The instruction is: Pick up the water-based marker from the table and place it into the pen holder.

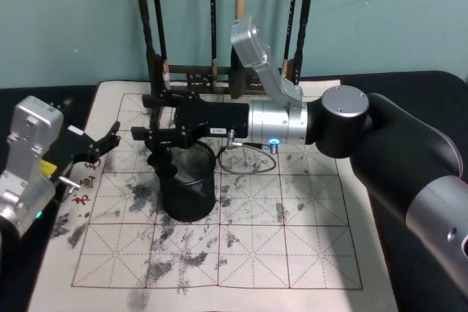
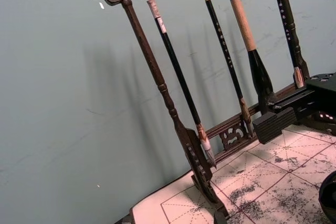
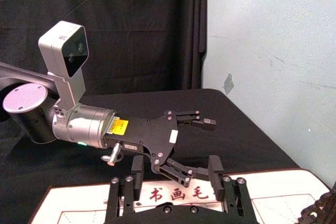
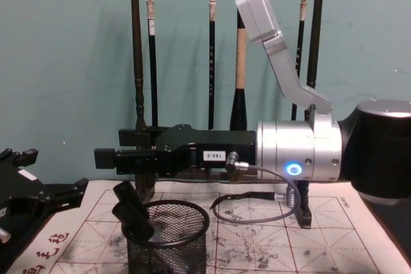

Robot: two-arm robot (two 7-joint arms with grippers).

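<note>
Left gripper (image 1: 102, 141) is sitting idle at the mat's left edge, fingers spread wide, holding nothing. Centre: the water-based marker (image 4: 133, 212) is leaning tilted inside the pen holder (image 4: 168, 239), its black cap poking above the rim. Right gripper (image 4: 119, 152) is hovering just above the holder, jaws parted, gripping nothing. Judgement: placement looks done; only clearing the right arm is remaining. The table (image 1: 307, 253) is carrying ink stains.
</note>
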